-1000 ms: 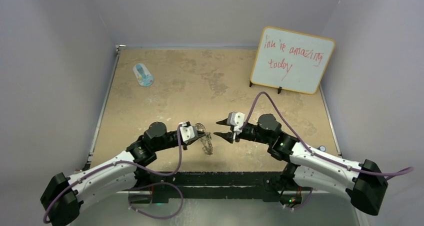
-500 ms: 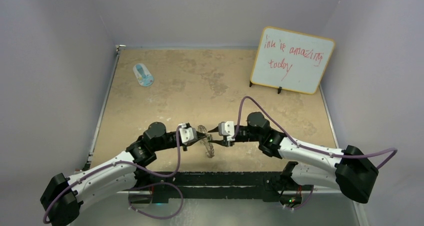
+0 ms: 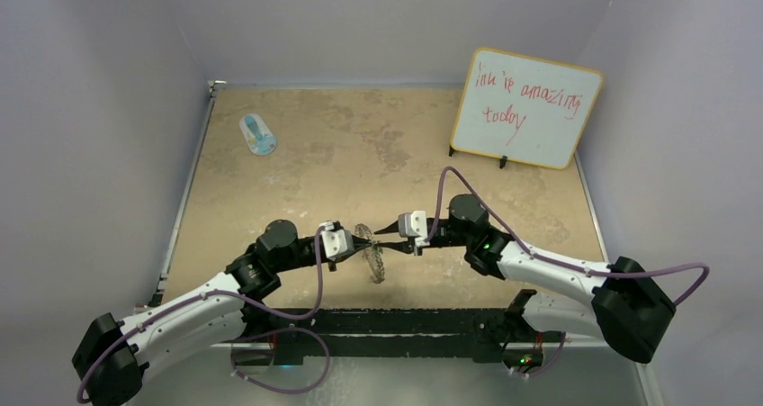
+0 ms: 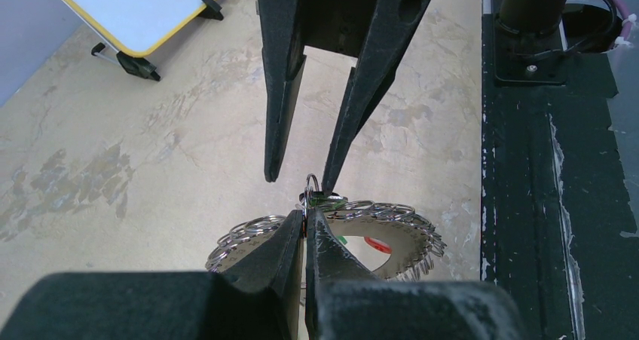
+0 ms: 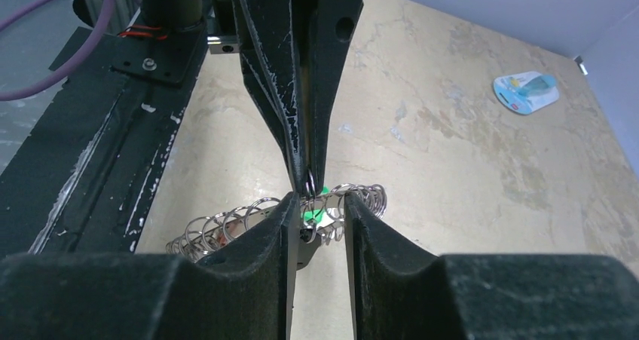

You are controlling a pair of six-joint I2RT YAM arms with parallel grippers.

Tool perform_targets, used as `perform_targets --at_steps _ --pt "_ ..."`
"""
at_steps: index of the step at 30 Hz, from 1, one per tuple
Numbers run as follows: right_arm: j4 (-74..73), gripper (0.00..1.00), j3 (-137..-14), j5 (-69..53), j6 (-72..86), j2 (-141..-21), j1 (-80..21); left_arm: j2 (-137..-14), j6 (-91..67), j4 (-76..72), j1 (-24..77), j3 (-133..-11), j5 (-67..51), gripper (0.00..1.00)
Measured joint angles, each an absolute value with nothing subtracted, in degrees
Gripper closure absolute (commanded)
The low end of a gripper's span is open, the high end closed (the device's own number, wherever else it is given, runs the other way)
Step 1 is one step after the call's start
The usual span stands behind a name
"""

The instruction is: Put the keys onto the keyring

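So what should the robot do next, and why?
Probably close the right gripper. The left gripper holds the keyring up by a small loop, and the right jaws stand open on either side of that loop.

Whiteboard (image 3: 525, 107) stands far right; blue-and-white oval object (image 3: 258, 135) far left.

Left end effector (image 3: 357, 241) and right end effector (image 3: 385, 236) meet tip to tip at the keyring (image 3: 371, 257), no passage between; bare bench (image 3: 378, 145) stretches behind, up to a propped whiteboard (image 3: 526, 107).
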State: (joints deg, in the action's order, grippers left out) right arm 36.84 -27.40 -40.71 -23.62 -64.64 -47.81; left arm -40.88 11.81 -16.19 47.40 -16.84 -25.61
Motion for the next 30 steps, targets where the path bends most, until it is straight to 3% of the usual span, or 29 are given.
perform_targets --at_steps 6,9,16,21,29,30 --pt "37.8 0.71 -27.4 -43.4 -23.5 -66.9 -46.7 -40.6 11.8 -16.2 47.4 -16.8 -25.6 1.00" --pt "38.3 0.78 -27.4 -44.6 -23.4 -68.0 -46.4 -40.4 11.8 -16.2 47.4 -16.8 -25.8 1.00" --pt "39.4 0.84 -27.4 -46.4 -23.4 -69.4 -46.0 -40.4 11.8 -16.1 47.4 -16.8 -26.0 1.00" --pt "39.7 1.00 -27.4 -47.6 -23.5 -69.4 -46.0 -40.4 11.8 -16.1 47.4 -16.8 -26.3 1.00" --pt "39.0 1.00 -27.5 -47.8 -23.7 -69.6 -45.8 -40.4 11.8 -15.7 47.4 -16.8 -26.4 1.00" --pt "38.3 1.00 -27.7 -47.7 -23.8 -69.6 -45.8 -40.4 11.8 -15.6 47.4 -16.8 -26.4 0.97"
